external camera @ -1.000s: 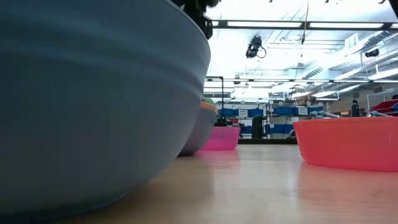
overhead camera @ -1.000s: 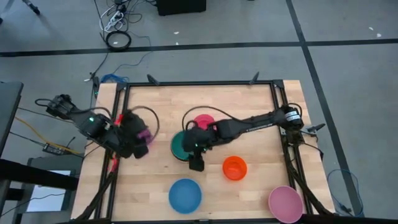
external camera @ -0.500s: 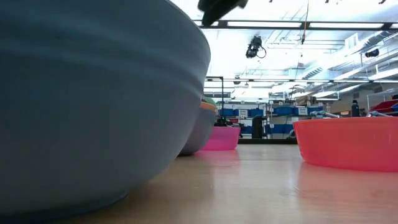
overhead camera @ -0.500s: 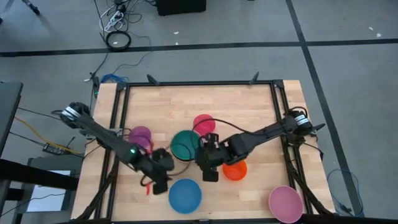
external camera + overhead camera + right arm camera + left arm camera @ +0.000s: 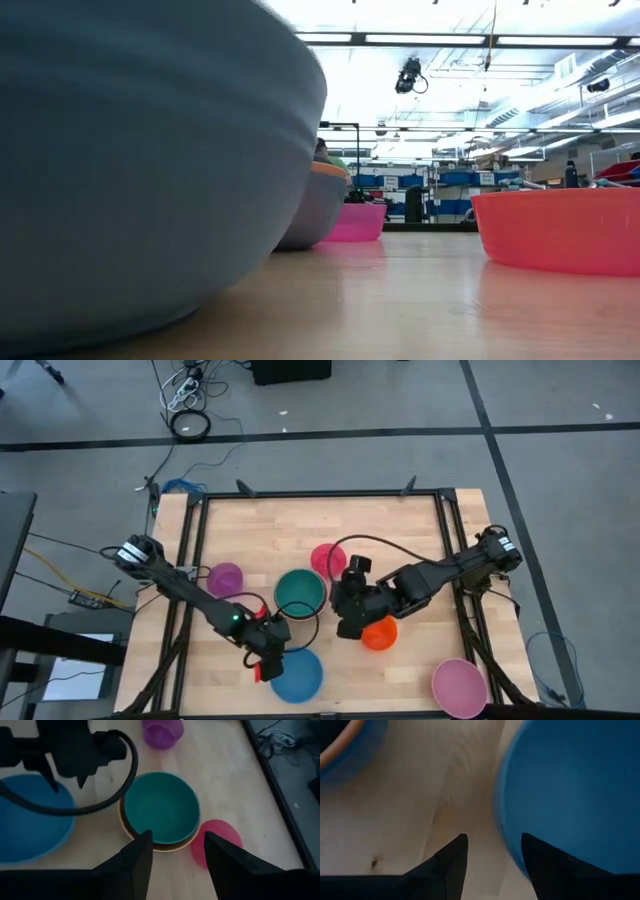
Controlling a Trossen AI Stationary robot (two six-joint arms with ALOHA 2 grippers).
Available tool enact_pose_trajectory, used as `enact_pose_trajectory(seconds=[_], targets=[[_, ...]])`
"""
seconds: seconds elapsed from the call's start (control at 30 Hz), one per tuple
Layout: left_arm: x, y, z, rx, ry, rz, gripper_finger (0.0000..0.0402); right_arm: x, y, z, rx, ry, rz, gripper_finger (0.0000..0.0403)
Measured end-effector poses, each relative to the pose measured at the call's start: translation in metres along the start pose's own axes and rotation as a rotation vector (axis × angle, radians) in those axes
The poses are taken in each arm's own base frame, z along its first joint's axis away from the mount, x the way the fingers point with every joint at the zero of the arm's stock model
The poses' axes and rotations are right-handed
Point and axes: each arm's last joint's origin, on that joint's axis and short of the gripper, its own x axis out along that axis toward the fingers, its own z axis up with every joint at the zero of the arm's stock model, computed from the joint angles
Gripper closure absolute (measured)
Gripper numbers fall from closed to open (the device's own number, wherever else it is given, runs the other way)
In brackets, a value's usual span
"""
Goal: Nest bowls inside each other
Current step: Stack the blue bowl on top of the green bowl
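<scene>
Blue bowl (image 5: pixel 570 790): left gripper (image 5: pixel 492 842), fingers parted, straddles its rim; it should seat deeper before closing squarely.

The left arm is stretched from the table's left edge toward the front middle, its left gripper (image 5: pixel 266 663) held low with fingers (image 5: pixel 451 858) parted, while the right arm is reached inward from the right, its right gripper (image 5: pixel 347 628) likewise held spread.
</scene>
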Motion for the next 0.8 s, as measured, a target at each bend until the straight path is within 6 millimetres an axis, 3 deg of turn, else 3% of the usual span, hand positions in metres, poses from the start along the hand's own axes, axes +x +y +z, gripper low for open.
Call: enact_pose_trajectory(seconds=[0.17,0.23,0.37,0.43,0.53,0.67,0.8], targets=[[0.015,0.006,0.003,-0.002,0.048,0.014,0.0233,-0.002,-0.002,0.0,-0.007,-0.006,-0.014,0.0244],[0.017,0.008,0.004,0.016,0.07,0.007,0.0268,-0.002,-0.003,0.0,-0.01,-0.003,-0.015,0.0245],[0.014,0.007,0.005,0.06,0.072,-0.008,0.0377,-0.002,-0.003,-0.001,-0.017,0.005,-0.021,0.0245],[0.009,0.004,0.008,0.082,0.067,-0.009,0.0389,-0.002,-0.004,-0.002,-0.018,0.006,-0.043,0.0245],[-0.004,-0.002,0.014,0.114,0.066,0.003,0.0394,-0.003,-0.004,-0.003,-0.029,0.012,-0.071,0.0248],[-0.042,-0.009,0.028,0.177,0.014,0.083,0.0396,-0.002,-0.005,-0.005,-0.036,0.023,-0.078,0.0253],[-0.073,0.003,0.047,0.21,-0.063,0.23,0.0396,-0.003,-0.006,-0.006,-0.04,0.027,-0.106,0.0259]])
